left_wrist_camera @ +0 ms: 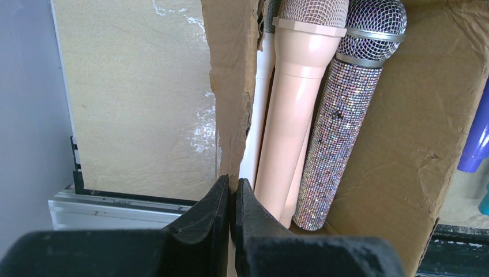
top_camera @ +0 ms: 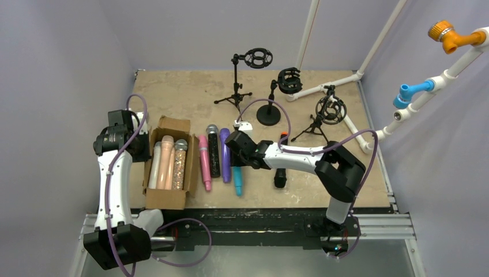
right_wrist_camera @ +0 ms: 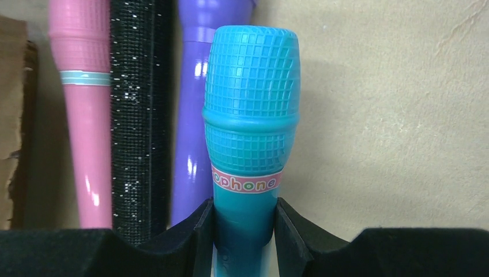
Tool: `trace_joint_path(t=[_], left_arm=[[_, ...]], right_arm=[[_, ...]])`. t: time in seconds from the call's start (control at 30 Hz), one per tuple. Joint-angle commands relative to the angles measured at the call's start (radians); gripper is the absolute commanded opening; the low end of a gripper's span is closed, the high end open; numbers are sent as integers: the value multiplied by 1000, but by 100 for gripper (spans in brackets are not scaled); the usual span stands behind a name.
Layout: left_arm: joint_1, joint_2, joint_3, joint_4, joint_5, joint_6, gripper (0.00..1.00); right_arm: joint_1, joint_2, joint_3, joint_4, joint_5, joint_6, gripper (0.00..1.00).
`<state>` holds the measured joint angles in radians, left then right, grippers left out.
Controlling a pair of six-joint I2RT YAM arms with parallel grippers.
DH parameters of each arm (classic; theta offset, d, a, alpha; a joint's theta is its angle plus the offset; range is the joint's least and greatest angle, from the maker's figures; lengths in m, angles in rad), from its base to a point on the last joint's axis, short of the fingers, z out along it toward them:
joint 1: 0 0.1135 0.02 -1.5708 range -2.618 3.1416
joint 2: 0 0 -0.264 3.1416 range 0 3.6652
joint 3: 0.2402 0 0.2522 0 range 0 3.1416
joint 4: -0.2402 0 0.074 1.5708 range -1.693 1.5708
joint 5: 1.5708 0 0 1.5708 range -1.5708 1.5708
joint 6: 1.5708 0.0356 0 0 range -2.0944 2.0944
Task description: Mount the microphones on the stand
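Both arms are reaching out from the near edge: the left arm is stretching straight forward, and the right arm is bending leftward across the worktop. One cardboard box is sitting at the left. Three black stands are standing at the back.

Nine microphones are lying flat:
- **In the box:** white, two peach ones and silver glitter.
- **On the worktop:** pink, black glitter, purple, the teal microphone and a plain black one.

The left claw is clenching the box's wall. The right claw is grasping the teal microphone's handle.
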<state>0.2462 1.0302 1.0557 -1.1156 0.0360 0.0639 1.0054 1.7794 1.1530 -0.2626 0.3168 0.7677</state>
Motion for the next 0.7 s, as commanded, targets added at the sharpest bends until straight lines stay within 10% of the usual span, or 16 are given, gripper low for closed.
trace_joint_path(t=[0.0,0.17,0.4,0.67], left_arm=[[1,-18,31,26,21,-13,0],[1,-24,32,19,15,-15,0],[0,-27,45,12,-11,-37,0],[0,-11,64,-19,4,-44,0]], right_arm=[[-22,-12,-17,73,60,35,22],[-40,2,-35,101,50,35,32],[-42,17,9,70,16,14,72],[-6,-46,99,-37,56,18,80]])
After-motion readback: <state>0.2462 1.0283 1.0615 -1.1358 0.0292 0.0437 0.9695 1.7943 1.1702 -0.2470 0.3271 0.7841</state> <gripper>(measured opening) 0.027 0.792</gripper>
